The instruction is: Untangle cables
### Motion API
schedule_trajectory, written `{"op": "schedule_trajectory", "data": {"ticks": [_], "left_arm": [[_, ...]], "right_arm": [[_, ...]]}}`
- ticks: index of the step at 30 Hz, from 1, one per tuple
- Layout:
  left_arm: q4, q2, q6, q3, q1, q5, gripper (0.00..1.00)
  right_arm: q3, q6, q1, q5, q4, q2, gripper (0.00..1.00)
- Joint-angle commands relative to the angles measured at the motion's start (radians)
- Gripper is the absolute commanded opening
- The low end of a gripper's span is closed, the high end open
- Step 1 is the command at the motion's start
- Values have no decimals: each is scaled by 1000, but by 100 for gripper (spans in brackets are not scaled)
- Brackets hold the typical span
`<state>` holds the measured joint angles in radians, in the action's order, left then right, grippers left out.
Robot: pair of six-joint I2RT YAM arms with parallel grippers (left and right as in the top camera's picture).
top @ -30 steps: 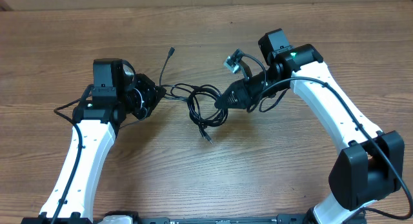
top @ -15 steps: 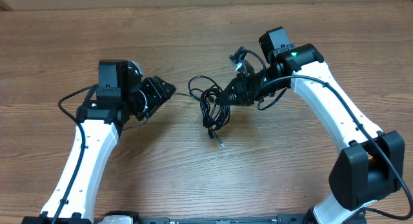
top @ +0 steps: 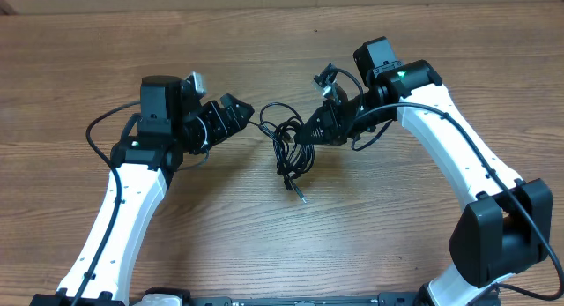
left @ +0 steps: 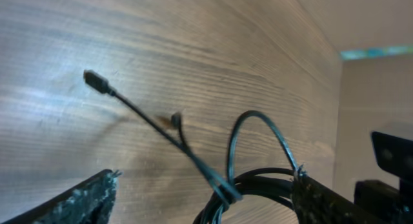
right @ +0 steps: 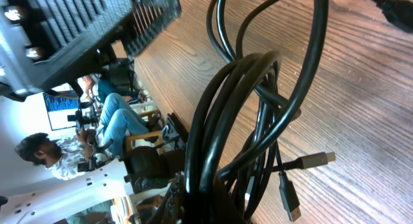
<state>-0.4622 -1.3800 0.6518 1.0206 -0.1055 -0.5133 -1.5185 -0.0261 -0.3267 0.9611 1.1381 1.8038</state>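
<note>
The left arm (top: 123, 209) and right arm (top: 458, 156) rise from the near edge and bend inward. The left gripper (top: 240, 114) points rightward, jaws spread wide (its fingers (left: 71, 204) sit in the wrist view's lower corners). The right gripper (top: 304, 137) angles down-left, jaws pinched together.

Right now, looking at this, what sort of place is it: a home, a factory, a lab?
Probably a robotics lab or shared workroom: a left arm and right arm reach over tangled cables on a wooden table, and the right wrist view shows seated people behind.
</note>
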Motion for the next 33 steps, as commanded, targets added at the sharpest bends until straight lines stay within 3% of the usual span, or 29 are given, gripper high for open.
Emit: {"op": "schedule_trajectory", "data": {"ticks": [1, 5, 10, 15, 21, 24, 33], "left_arm": [[10, 10, -118, 14, -11, -19, 85], [10, 9, -241, 14, -19, -15, 84], [11, 9, -264, 14, -19, 47, 87], [21, 9, -318, 14, -18, 59, 93], [22, 9, -438, 14, -19, -48, 95], [21, 9, -512, 14, -18, -98, 91], [76, 2, -510, 14, -20, -85, 91]], "right_arm": [[-24, 0, 7, 19, -5, -26, 4], [-24, 80, 7, 28, -10, -26, 4], [-24, 302, 7, 79, 8, -26, 4], [-24, 409, 7, 80, 23, -26, 4], [-24, 584, 7, 79, 34, -26, 4], [-24, 601, 7, 79, 29, -26, 4], [-24, 601, 0, 84, 72, -26, 4]]}}
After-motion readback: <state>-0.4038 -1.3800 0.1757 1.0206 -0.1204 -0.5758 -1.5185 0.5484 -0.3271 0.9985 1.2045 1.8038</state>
